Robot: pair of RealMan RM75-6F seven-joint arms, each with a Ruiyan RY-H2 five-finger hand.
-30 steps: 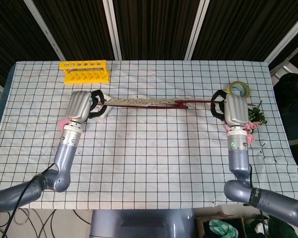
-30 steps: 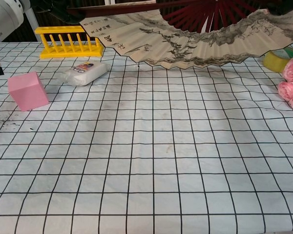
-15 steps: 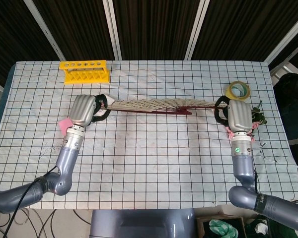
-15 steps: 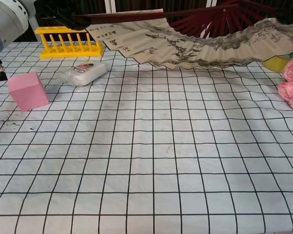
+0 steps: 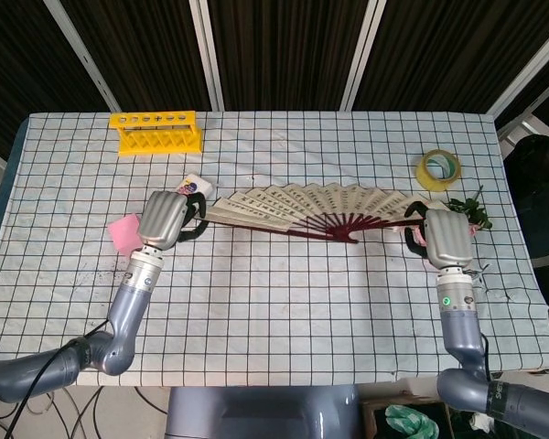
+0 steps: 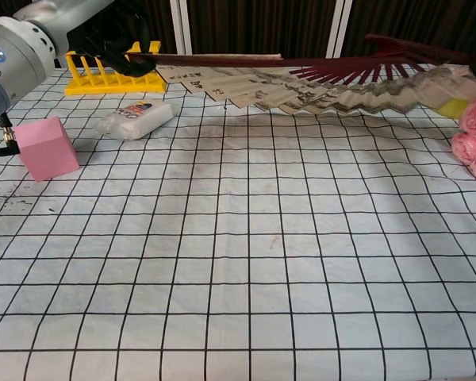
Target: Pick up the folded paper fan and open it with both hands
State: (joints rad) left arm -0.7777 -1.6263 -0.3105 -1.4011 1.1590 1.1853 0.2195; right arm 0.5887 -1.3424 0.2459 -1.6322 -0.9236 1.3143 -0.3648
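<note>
The paper fan (image 5: 302,206) hung spread open above the checked tablecloth (image 5: 284,302), its long axis running sideways between the two hands. The left hand (image 5: 167,218) gripped one dark outer rib with fingers curled around it, and the right hand (image 5: 444,236) held the opposite rib. The fan's pleated leaf pointed away from the robot, toward the yellow rack (image 5: 157,132).

The fan (image 6: 301,89) bears brush characters and the white packet (image 6: 135,118) a label; neither is legible.
</note>
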